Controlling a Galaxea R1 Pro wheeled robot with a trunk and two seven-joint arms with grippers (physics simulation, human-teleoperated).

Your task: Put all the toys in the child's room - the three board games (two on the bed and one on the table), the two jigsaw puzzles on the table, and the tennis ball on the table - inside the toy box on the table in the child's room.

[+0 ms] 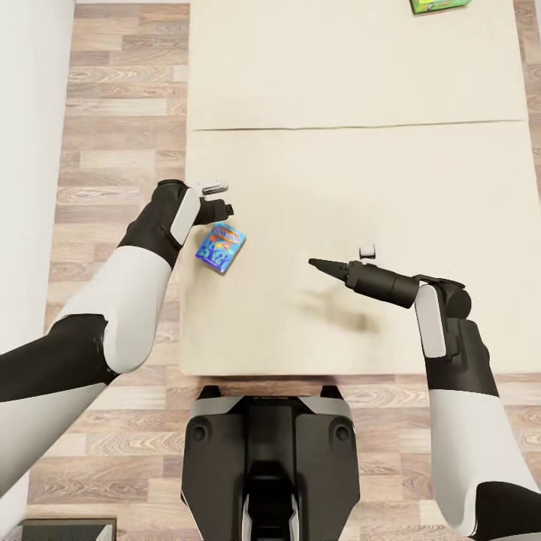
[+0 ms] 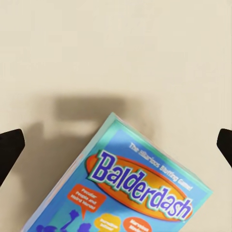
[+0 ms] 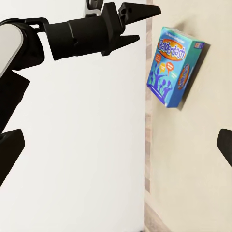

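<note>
Robot's parked at the near edge of the bed point(image 1: 361, 188), both arms reaching out over the beige mattress. Blue board game point(image 1: 221, 247), lettered Balderdash, lies flat on the mattress near its left edge, turned a bit askew. Left pincer point(image 1: 225, 208) hangs just over the far end of that box, apart from it. In the left wrist view the box point(image 2: 130, 186) sits below and between the two dark fingertips point(image 2: 9, 147), which stand wide at both sides of the picture, so that pincer's released, nothing in it. Box throws a soft shadow on the mattress beside it.

Right pincer point(image 1: 319, 264) is out over the middle of the mattress, pointing left toward the blue box but well apart from it, w/ its shadow on the bedding just nearer. Its fingertips point(image 3: 10, 147) also stand wide apart in the right wrist view, so it's released & empty too. That view looks across at the blue box point(image 3: 175, 66) w/ the left arm's dark pincer point(image 3: 140, 17) close by it.

Far right corner of the bed: a green-edged board game point(image 1: 438, 6), only partly in the picture. Wood plank floor point(image 1: 120, 135) runs along the bed's left side, white wall point(image 1: 30, 150) beyond it
</note>
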